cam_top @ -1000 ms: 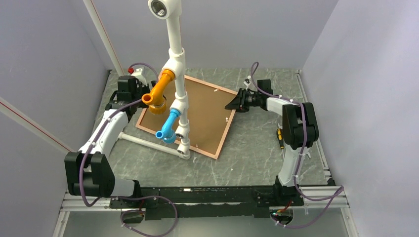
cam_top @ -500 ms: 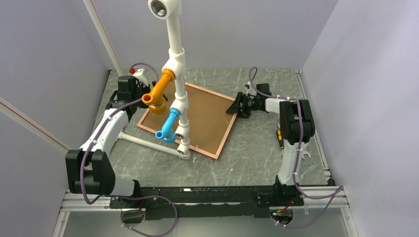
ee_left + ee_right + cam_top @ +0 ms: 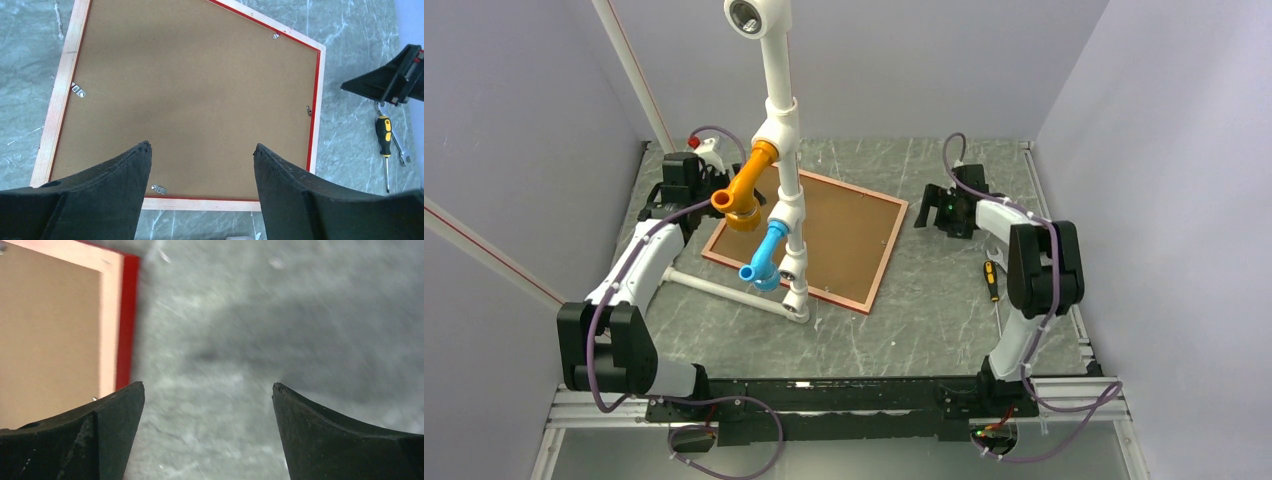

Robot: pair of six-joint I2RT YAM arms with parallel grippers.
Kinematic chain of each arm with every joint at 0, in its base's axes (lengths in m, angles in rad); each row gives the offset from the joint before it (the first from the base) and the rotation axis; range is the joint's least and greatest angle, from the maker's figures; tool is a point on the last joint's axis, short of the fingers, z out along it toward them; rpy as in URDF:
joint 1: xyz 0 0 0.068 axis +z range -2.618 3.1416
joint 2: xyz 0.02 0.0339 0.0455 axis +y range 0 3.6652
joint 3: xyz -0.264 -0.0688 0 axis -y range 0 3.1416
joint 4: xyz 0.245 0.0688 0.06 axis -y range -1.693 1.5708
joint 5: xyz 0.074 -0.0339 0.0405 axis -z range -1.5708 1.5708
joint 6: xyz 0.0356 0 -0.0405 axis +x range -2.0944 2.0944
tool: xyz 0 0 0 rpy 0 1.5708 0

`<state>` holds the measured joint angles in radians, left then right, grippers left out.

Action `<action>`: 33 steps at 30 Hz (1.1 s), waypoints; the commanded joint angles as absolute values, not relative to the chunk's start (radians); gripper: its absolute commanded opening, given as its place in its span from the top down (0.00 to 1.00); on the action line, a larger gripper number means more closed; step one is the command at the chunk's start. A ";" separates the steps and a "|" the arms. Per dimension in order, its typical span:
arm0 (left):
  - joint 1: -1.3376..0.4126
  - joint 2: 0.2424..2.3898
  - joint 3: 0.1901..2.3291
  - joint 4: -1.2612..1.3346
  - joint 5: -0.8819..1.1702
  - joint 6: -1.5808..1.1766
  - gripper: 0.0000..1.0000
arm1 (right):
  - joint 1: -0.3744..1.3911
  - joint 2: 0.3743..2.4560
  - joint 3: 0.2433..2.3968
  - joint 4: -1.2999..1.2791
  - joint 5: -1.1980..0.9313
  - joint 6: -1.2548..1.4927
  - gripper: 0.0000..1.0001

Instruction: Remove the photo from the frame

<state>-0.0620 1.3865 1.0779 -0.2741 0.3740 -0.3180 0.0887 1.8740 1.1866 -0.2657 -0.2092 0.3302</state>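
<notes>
The frame (image 3: pixel 886 258) lies face down on the table, its thin red edge and pale wood rim around a brown backing board (image 3: pixel 839 235). The photo is hidden beneath that board. Small metal clips (image 3: pixel 77 90) hold the board along its rim. My left gripper (image 3: pixel 200 147) hovers open above the frame's (image 3: pixel 317 100) left edge, holding nothing; in the top view it is partly hidden behind the orange fitting. My right gripper (image 3: pixel 932 208) is open over bare table just right of the frame's right corner, apart from it. The right wrist view shows the red edge (image 3: pixel 127 320) left of that gripper (image 3: pixel 207 385).
A white pipe stand (image 3: pixel 784 150) with orange and blue fittings rises over the frame's left half, its foot bar running along the table. A yellow-and-black screwdriver (image 3: pixel 991 280) and a wrench (image 3: pixel 400 150) lie to the right. Walls close in on three sides.
My right gripper opened, let go of the frame's right corner and drew back to the right. The raised corner dropped flat onto the table. The left gripper narrowed slightly.
</notes>
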 commanded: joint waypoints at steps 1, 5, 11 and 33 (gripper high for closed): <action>-0.060 1.402 1.128 -0.238 0.436 -0.306 0.22 | 0.090 1.714 1.101 -0.343 0.047 0.389 0.00; -0.063 1.403 1.122 -0.226 0.468 -0.309 0.22 | 0.101 1.589 0.976 -0.337 0.205 0.416 0.00; -0.079 1.398 1.126 -0.234 0.466 -0.281 0.21 | 0.100 1.367 0.821 -0.389 0.376 0.530 0.01; -0.108 1.407 1.147 -0.242 0.513 -0.250 0.18 | -0.041 1.443 0.775 -0.430 0.316 0.492 0.27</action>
<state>-0.1062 1.4078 1.1011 -0.2668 0.4778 -0.2737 -0.0360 1.4082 0.7200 -0.4206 0.3428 0.5259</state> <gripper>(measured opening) 0.819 0.752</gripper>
